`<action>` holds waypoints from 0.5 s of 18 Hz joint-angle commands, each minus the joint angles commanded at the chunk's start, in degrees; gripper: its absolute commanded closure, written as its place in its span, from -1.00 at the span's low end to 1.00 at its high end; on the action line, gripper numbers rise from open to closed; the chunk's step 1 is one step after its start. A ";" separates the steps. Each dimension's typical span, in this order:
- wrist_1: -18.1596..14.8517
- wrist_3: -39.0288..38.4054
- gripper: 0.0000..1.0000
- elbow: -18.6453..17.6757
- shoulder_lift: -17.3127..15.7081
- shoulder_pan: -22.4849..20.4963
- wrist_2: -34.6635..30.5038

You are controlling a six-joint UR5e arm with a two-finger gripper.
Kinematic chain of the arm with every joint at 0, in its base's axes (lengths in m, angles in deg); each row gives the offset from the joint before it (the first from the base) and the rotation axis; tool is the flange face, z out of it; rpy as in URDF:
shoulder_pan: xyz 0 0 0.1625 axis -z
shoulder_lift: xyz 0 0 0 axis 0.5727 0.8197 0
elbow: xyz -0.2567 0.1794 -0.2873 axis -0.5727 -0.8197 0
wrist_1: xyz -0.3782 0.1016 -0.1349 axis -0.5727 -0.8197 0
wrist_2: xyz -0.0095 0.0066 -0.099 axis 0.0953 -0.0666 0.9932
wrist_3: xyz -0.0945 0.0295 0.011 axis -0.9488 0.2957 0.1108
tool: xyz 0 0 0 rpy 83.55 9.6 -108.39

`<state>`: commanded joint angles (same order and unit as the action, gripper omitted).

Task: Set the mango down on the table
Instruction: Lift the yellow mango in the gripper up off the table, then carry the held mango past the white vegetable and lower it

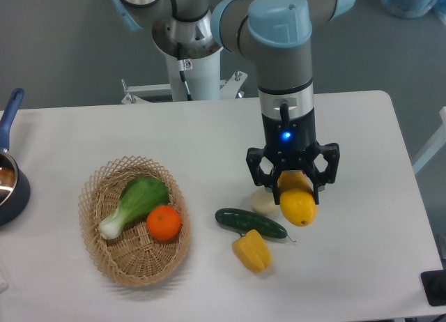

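Between the fingers of your gripper point(293, 187) | mango point(297, 205), pinched, hanging below | just left: cucumber point(250, 223), pale round item point(264, 201) (identity unclear) | lower to bare table point(362, 217) on the right, then release.

A woven basket point(95, 240) holds a green bok choy point(136, 202) with an orange point(164, 222) touching it at four o'clock. At three o'clock from the basket lies a dark cucumber point(249, 222), a yellow bell pepper point(252, 250) just below it, and a pale round item point(263, 201) just above. A blue-handled pot point(10, 174) sits at nine o'clock.
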<state>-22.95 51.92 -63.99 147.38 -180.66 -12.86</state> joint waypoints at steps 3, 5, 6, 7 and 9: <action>0.09 8.68 0.19 -2.19 0.35 -1.32 0.35; 0.09 13.97 0.19 -3.86 0.79 -2.47 1.58; 0.09 15.90 0.19 -4.91 1.40 -3.16 1.84; 0.26 17.92 0.19 -5.36 1.93 -3.87 2.02; 0.26 20.83 0.19 -5.28 3.77 -5.36 4.64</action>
<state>-22.69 72.75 -69.27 151.15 -186.02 -8.22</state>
